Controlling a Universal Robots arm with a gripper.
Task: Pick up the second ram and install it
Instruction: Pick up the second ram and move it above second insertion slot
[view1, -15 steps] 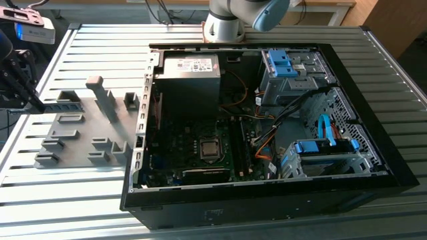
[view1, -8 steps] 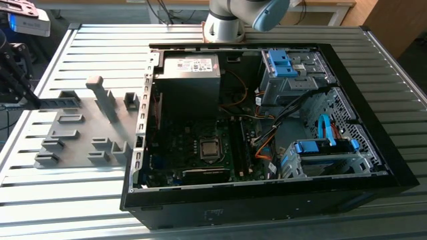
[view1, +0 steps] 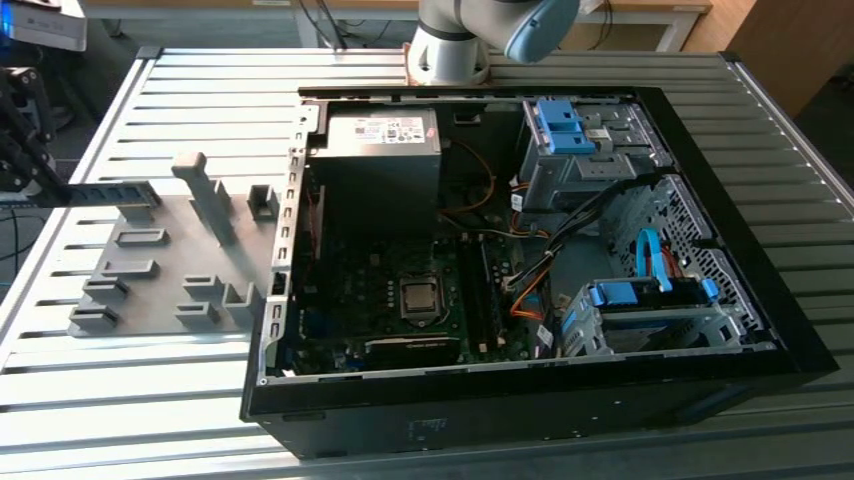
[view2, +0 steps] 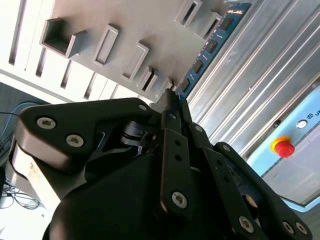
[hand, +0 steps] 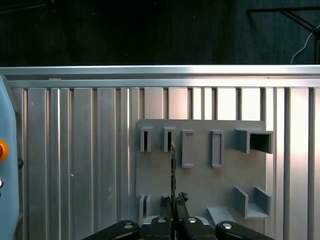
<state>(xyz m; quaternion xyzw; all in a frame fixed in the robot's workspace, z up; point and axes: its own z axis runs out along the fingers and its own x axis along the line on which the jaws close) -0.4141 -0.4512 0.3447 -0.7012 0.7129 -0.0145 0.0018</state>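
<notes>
The gripper (view2: 172, 102) has its jaws pinching the second ram (view2: 210, 46) near its middle. The stick juts out level over the far left part of the grey holder fixture (view1: 167, 260), at the exterior view's left. Whether it touches a slot I cannot tell. Just right of the holder on the slatted tabletop (view1: 120, 400) lies the open computer case (view1: 534, 400). Its raised side wall stands between holder and motherboard (view1: 400, 300). A red stop button (view2: 283, 147) sits near.
</notes>
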